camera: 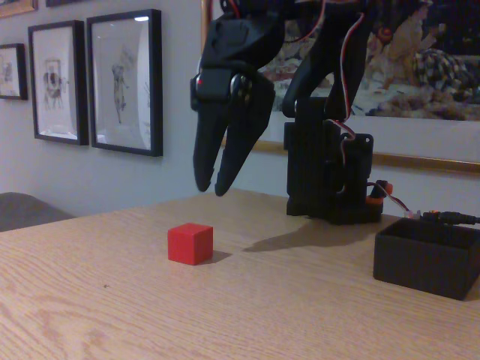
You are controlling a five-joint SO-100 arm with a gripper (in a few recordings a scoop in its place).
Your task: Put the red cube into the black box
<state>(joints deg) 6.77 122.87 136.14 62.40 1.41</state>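
- the red cube [190, 244] sits flat on the wooden desk [112, 315], left of the middle of the fixed view, with one corner edge turned toward the camera and a small shadow on its right.
- the black box [427, 257] stands on the desk at the right edge of the view, well apart from the cube; its far right side is cut off by the edge of the view.
- the box is seen from low and from the side, so only its thick front and left walls and its top rim show; i cannot tell what, if anything, lies inside it.
- the cube is outside the box, on bare desk.
- the tool [212, 187] hangs in the air above the desk, pointing down, its tips above the cube and slightly to its right, not touching it.
- its two black fingers [204, 161] lie close together, with a narrow gap between the tips; it grips nothing, and it looks nearly closed.
- the black arm [330, 60] rises behind the tool to the top of the view, with red and white wires along it.
- the arm's black base [326, 172] stands on the desk behind and between the cube and the box, with a small orange fitting [379, 193] and wires on its right side, just behind the box.
- framed pictures [124, 82] hang on the pale wall at the left, and a large painting [420, 67] in a gold frame hangs behind the arm.
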